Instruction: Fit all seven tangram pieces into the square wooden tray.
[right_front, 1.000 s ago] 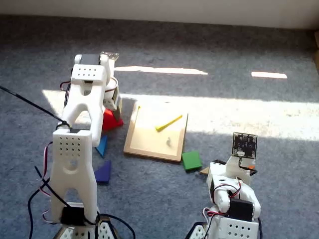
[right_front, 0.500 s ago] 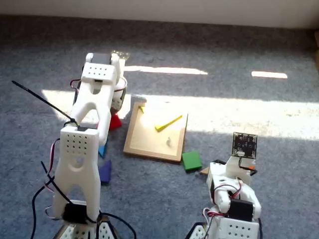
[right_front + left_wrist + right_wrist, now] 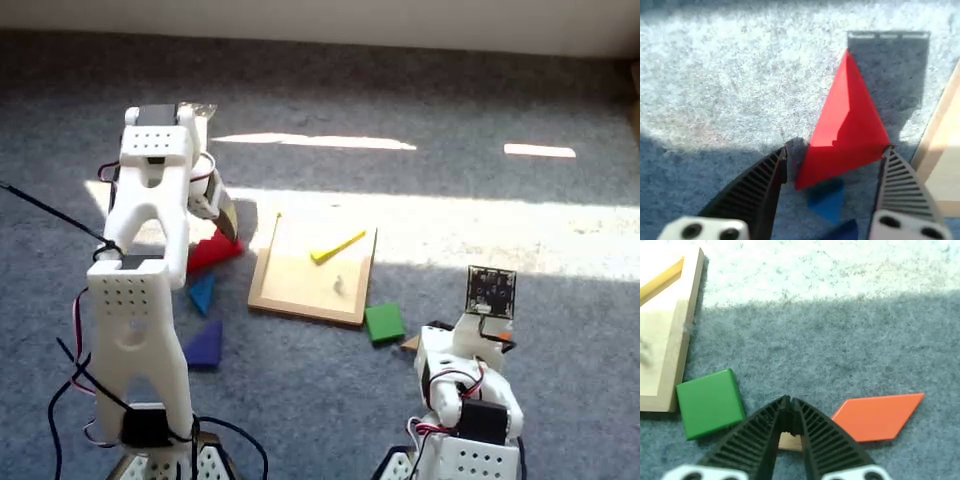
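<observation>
Left tool (image 3: 835, 149), jaws wide, hovers astride the red triangle (image 3: 845, 125) beside the tray (image 3: 300, 282), a pickup likely next, needing descent and squeeze; right tool (image 3: 790, 401) sits pinched closed.

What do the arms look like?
Both are white plastic. The left arm has dotted hole grids and black cables; the right arm shows red wires and a black square board. The left gripper and right gripper have black ribbed jaws.

The left arm (image 3: 150, 260) stretches far forward, wrist bent downward; the left claw (image 3: 835, 150) hangs low with its two fingers spread wide apart; the right arm (image 3: 468, 385) sits folded near its base; the right claw (image 3: 790, 401) is closed, fingertips touching.
</observation>
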Robot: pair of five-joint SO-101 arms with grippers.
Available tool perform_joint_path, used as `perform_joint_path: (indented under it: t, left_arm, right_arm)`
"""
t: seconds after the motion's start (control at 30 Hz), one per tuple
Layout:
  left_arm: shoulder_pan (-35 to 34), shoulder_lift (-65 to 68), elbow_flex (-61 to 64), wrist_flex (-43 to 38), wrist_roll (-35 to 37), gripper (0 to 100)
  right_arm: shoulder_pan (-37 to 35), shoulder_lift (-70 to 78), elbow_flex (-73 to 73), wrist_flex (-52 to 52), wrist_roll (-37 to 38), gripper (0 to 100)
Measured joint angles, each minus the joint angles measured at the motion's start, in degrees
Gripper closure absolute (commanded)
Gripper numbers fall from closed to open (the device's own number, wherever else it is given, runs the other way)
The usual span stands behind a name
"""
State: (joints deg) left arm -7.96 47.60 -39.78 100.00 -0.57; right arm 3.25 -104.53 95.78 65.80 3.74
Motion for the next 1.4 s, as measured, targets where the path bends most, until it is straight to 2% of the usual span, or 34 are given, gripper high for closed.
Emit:
perform_joint_path:
  t: [0.3,0.5,0.7,0.97,1.23,1.4]
  left_arm:
    - [1.41,5.54,0.44,0.18,-2.73,71]
    - [5.19,8.26,-1.93,0.53,-2.73,82]
    - [8.62,8.26,-2.11,0.53,-2.73,88]
    - [9.76,8.97,-4.13,0.79,-2.73,99]
    - [9.93,8.0,-5.71,1.32,-2.73,100]
    - [9.67,-2.11,0.79,0.7,-2.73,100]
  right_arm:
    - [0.0,0.0,0.0,0.0,0.0,99.4]
    - [0.0,0.0,0.0,0.0,0.0,99.4]
    - [0.0,0.0,0.0,0.0,0.0,99.4]
    - [0.0,0.0,0.0,0.0,0.0,99.4]
    - [0.0,0.0,0.0,0.0,-0.09,99.4]
    - [0.09,0.0,0.0,0.0,0.09,99.4]
